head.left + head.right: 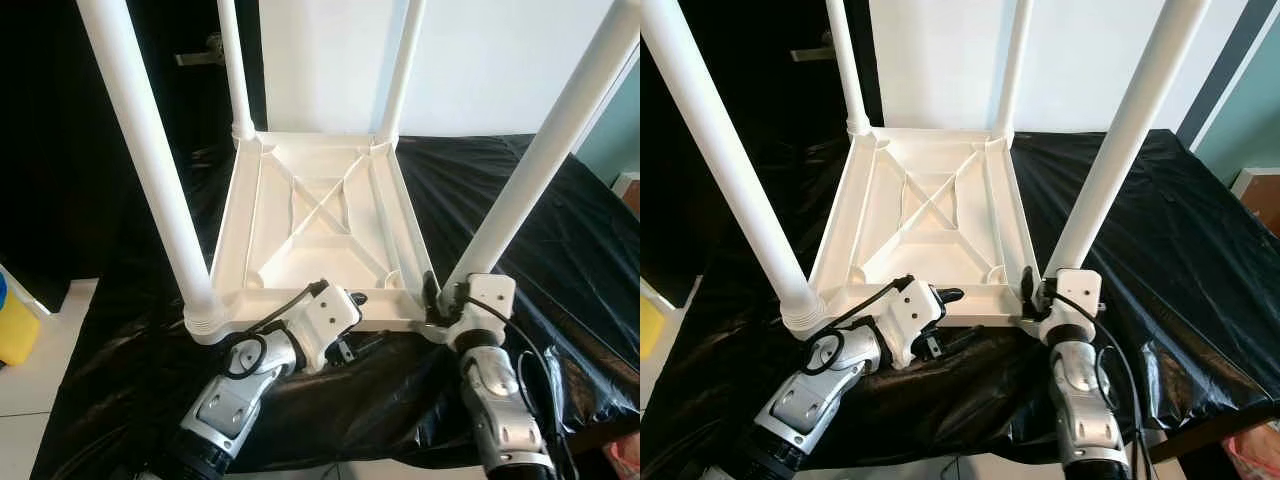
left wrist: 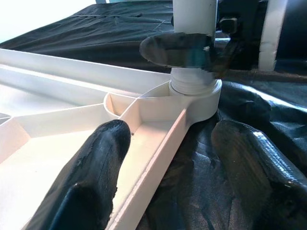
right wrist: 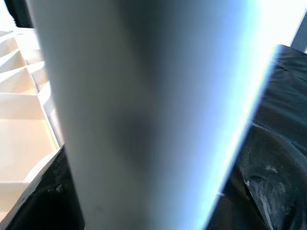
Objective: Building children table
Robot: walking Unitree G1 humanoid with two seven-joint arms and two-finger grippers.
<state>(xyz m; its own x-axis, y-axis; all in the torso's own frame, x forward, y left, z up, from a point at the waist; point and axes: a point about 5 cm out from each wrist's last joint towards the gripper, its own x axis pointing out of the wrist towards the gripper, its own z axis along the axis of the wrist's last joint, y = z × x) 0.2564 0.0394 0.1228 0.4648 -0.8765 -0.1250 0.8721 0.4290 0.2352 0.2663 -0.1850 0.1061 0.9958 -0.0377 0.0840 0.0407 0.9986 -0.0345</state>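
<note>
The right claw (image 1: 1032, 296) is pinching the near right leg (image 1: 1120, 150) of the upside-down white table (image 1: 930, 225). The left claw (image 2: 165, 158) is spread around the table's near edge.

Bright daylight washes out the wall (image 1: 500, 60) at twelve o'clock; head views are sharp, dark at nine. The table leg (image 3: 144, 115) is blurred, probably too close to focus.
</note>
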